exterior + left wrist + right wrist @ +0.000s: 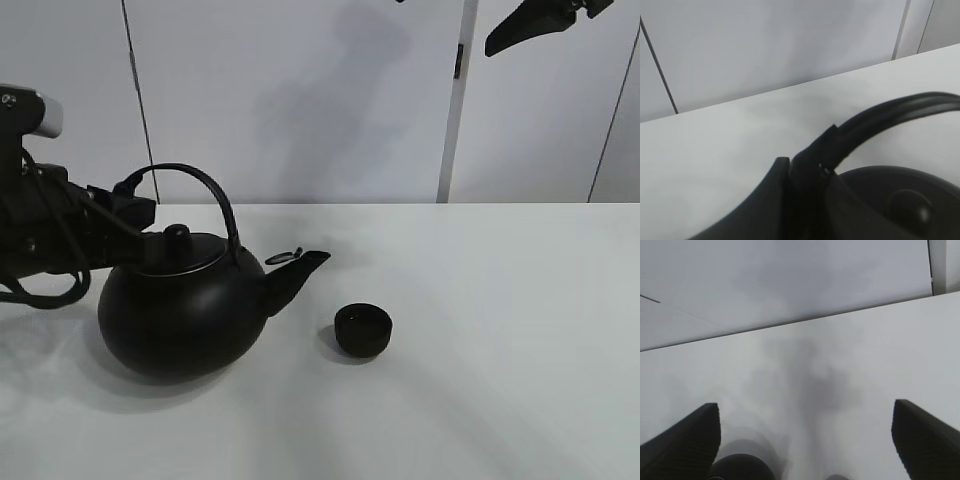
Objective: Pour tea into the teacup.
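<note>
Jaws: left gripper (135, 210) clamped on kettle (185, 310) handle; right gripper (805, 440) wide, empty. Kettle likely heavy; tip gently toward teacup (362, 329) beside spout.

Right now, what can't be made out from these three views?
- Whether the cup holds any tea: exterior high view, its inside is black and too small.
- The right hand: cut off by the exterior view's top edge.
- The kettle contents: the lid covers them.
</note>
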Controlling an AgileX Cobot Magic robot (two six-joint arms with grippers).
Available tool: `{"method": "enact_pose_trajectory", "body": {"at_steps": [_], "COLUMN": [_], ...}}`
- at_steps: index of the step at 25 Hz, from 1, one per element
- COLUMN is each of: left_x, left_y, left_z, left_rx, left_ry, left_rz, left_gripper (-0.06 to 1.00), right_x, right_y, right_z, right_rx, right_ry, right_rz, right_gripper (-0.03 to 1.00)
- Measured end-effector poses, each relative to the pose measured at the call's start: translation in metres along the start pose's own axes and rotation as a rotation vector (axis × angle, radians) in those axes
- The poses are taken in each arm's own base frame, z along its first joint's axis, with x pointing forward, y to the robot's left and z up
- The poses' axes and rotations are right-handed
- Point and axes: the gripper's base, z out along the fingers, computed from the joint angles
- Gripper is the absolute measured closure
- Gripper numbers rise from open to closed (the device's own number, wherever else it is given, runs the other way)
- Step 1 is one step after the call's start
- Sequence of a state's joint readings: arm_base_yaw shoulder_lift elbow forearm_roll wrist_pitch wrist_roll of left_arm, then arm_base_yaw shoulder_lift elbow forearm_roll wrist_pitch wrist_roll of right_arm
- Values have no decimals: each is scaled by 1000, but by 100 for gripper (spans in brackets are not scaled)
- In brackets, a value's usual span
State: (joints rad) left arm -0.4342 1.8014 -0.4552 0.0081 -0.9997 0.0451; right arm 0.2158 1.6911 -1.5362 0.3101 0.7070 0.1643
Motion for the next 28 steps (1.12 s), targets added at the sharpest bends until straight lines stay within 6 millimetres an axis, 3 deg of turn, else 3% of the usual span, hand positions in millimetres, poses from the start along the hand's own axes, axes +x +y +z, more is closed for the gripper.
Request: {"method": "enact_pose_trajectory", "body": {"at_steps": [4,19,28], "left_x": [13,18,22], "left_y": [-1,-2,-3], "left_z": [5,-1,-9], "left_rx": [5,8,12], "left_ry": [15,6,0], "left_rz": [-23,-22,-32], "left_gripper": [84,82,50], "right_x": [0,0,0], "right_y": [0,0,0], "right_z": [0,0,0], "right_rx": [0,0,0], "right_ry": [0,0,0], "right_rz": [0,0,0], "right_gripper": [33,33,33]}}
